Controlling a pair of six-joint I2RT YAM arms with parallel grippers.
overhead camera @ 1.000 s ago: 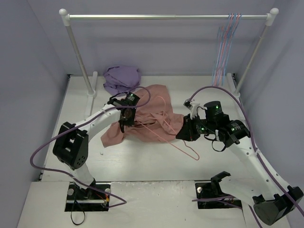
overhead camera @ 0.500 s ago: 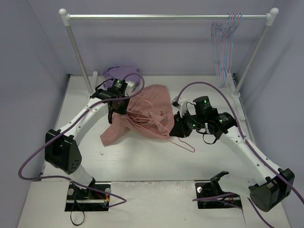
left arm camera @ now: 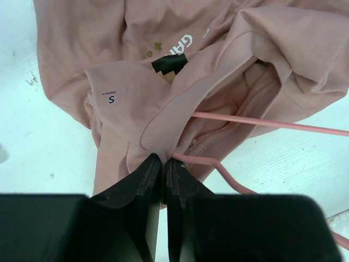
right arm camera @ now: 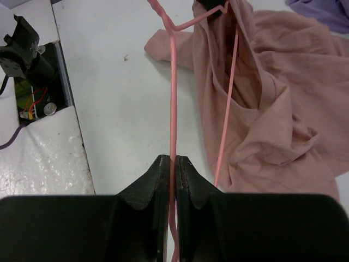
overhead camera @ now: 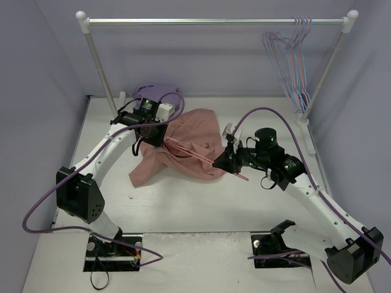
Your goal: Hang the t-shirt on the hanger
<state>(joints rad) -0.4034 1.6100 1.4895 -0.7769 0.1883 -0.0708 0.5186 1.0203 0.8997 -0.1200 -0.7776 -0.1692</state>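
Left wrist view: left gripper point(left arm camera: 162, 166) pinches the shirt point(left arm camera: 218, 60) collar.
The right gripper point(right arm camera: 173, 164) is clenched on the hanger point(right arm camera: 173, 98), whose wire reaches into the shirt.

In the top view, the fingertips of the left gripper point(overhead camera: 153, 138) cannot be made out against the t-shirt point(overhead camera: 198, 128), and part of the hanger point(overhead camera: 198, 154) disappears under the fabric. In the left wrist view, the hanger's wire runs off the right edge, and a fold hides most of the print point(left arm camera: 173, 54). The lavender garment point(right arm camera: 322, 8) is clipped by the right wrist view's corner. The rail hangers point(overhead camera: 299, 30) are too thin to count.
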